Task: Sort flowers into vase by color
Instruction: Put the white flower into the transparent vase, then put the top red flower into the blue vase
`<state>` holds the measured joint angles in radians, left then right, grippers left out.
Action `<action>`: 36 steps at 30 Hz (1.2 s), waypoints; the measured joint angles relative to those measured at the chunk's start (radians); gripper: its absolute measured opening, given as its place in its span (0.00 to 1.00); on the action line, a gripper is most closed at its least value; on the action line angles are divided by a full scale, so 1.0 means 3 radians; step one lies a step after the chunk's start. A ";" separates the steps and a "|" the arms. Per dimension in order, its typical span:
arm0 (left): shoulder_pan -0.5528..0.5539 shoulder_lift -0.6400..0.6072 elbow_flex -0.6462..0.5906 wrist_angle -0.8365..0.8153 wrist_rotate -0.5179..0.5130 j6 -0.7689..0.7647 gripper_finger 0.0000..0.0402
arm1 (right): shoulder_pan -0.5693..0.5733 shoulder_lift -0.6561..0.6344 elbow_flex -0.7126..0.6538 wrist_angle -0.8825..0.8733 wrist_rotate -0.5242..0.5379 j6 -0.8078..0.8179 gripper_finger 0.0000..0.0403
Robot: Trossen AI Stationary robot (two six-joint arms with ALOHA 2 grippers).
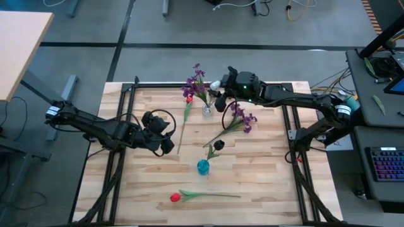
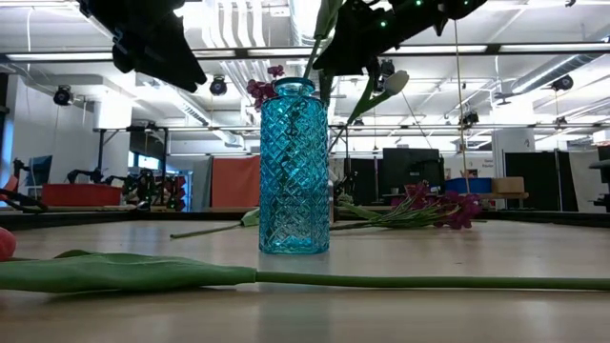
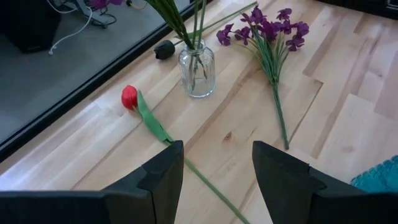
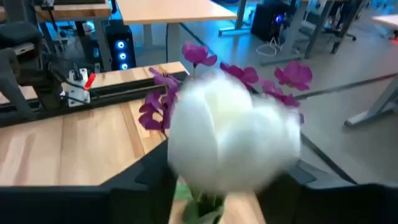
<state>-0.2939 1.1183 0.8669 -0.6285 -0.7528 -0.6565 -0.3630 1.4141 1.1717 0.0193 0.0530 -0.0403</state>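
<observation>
My right gripper (image 1: 221, 93) hovers beside the clear glass vase (image 1: 207, 110), which holds purple flowers (image 1: 196, 81), and is opening around a white-bud flower (image 4: 230, 140). My left gripper (image 3: 217, 180) is open above the table's left middle (image 1: 161, 142), over the stem of a red tulip (image 3: 129, 96) that lies flat beside the clear vase. A purple bunch (image 1: 241, 120) and a near-black bloom (image 1: 218, 145) lie on the table. The blue patterned vase (image 2: 294, 167) stands upright. A second red tulip (image 1: 175, 197) lies near the front edge. My right gripper has the white-bud flower between its two opening fingers on the green stem just under the head (image 4: 200, 210). The white head (image 1: 214, 84) sticks out past the fingertips. The flower is lifted clear of the table; the lower stem cannot be followed.
Black frame rails (image 1: 126, 94) run along the table's left, right and far sides. Bare wood lies between the blue vase and the left rail. A desk with a keyboard (image 1: 385, 165) stands to the right of the table.
</observation>
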 joint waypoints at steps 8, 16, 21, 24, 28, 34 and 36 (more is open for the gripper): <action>-0.0001 0.0001 0.0000 0.0015 0.0000 -0.0054 0.44 | 0.0001 -0.0154 0.0064 -0.0350 0.0005 0.0167 0.65; -0.0010 0.0001 -0.0096 0.0118 0.0003 -0.0244 0.44 | 0.0001 -0.0338 0.0193 -0.0678 0.0006 0.0315 0.78; -0.0106 0.0070 -0.0311 0.0477 0.0009 -0.0410 0.44 | 0.0010 -0.0437 0.0261 -0.0748 0.0004 0.0347 0.80; -0.0187 0.0149 -0.0421 0.0708 0.0038 -0.0494 0.44 | 0.0010 -0.0447 0.0326 -0.0751 -0.0003 0.0353 0.80; -0.0292 0.0304 -0.0494 0.0935 0.0122 -0.0526 0.44 | 0.0009 -0.0451 0.0393 -0.0740 -0.0230 0.0213 0.80; -0.0404 0.0643 -0.0476 0.1443 0.0137 -0.0538 0.44 | 0.0010 -0.0455 0.0466 -0.0754 -0.0629 0.0100 0.82; -0.0436 0.0764 -0.0385 0.1489 0.0137 -0.0569 0.44 | 0.0009 -0.0456 0.0513 -0.0772 -0.0631 0.0100 0.83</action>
<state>-0.4247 1.3476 0.7513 -0.1818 -0.7119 -0.8274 -0.3603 1.2773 1.3257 -0.2124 -0.1364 -0.0105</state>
